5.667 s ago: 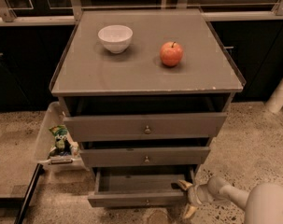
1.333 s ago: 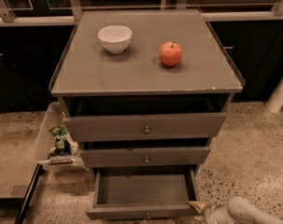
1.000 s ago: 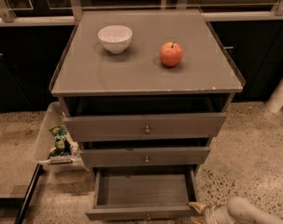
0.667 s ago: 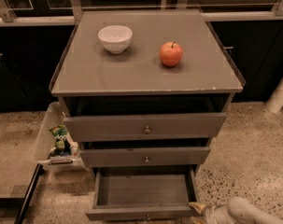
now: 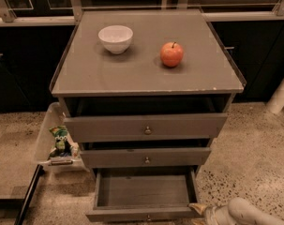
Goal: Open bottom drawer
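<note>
The bottom drawer [image 5: 142, 191] of the grey cabinet is pulled far out, and its inside is bare. Its front panel runs along the lower edge of the picture, with a small metal knob [image 5: 148, 217] at the centre. My gripper [image 5: 201, 211] is at the drawer's front right corner, touching or just beside the front panel, low at the bottom right. The white arm [image 5: 254, 213] runs off to the right behind it.
The top drawer [image 5: 145, 125] and middle drawer [image 5: 145, 156] stand slightly open above. A white bowl [image 5: 115, 38] and a red apple [image 5: 172, 54] sit on the cabinet top. A clear bin [image 5: 52, 142] with a snack bag hangs at the left side. A white post [image 5: 280, 95] stands at right.
Since the earliest frame the bottom drawer has come further out and my gripper has moved out with its front. Over the last second nothing has visibly moved.
</note>
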`<state>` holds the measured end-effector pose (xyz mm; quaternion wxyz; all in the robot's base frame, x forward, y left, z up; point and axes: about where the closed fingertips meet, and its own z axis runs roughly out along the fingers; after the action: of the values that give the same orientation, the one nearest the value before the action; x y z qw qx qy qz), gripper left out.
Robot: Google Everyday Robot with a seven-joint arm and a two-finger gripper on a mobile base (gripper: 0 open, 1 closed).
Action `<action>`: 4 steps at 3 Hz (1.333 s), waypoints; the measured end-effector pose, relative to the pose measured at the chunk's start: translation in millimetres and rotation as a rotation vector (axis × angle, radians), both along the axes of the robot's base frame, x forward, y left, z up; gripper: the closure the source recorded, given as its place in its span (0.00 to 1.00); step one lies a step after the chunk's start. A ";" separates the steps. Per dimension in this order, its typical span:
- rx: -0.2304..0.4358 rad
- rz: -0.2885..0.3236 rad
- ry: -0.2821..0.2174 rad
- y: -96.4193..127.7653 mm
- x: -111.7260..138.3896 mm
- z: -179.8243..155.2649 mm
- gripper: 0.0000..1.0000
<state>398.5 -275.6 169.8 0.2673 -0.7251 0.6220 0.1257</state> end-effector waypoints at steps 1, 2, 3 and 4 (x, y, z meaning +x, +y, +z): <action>0.000 0.000 0.000 0.0 0.0 0.0 0.16; 0.000 0.001 0.000 0.2 -0.1 0.0 0.00; 0.001 0.009 0.005 2.3 -0.8 -0.1 0.00; -0.022 0.036 -0.018 8.6 0.1 18.7 0.00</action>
<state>398.6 -267.0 188.5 0.2628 -0.7403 0.6077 0.1170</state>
